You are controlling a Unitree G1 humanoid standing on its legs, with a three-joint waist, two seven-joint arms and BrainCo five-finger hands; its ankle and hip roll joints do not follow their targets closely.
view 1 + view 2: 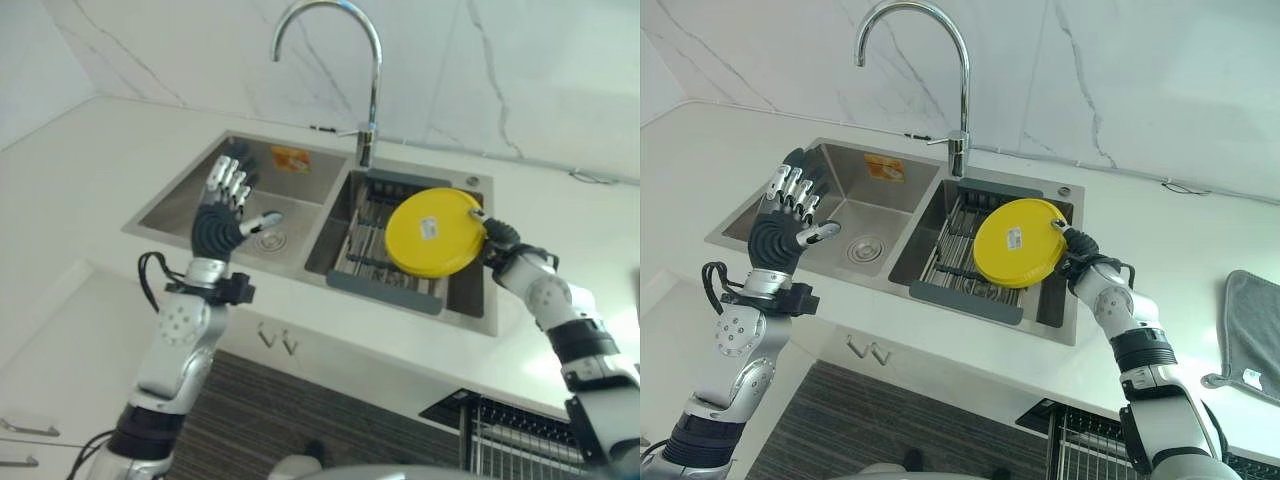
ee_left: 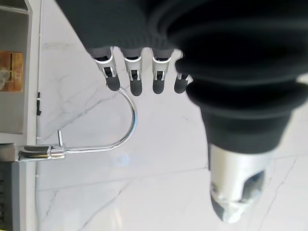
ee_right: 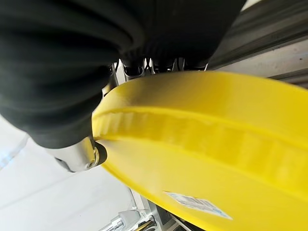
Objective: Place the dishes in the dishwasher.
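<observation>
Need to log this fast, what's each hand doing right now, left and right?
Left hand: open, fingers spread above the left sink basin, holding nothing.
Right hand: shut on the yellow plate, gripping its rim over the sink rack.

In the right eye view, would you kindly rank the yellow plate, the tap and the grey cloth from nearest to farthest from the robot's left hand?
From the left hand, raised open over the left sink basin:
1. Tap, behind the divider between the two basins.
2. Yellow plate, pinched at its edge by the right hand over the rack in the right basin.
3. Grey cloth, on the counter at the far right.
</observation>
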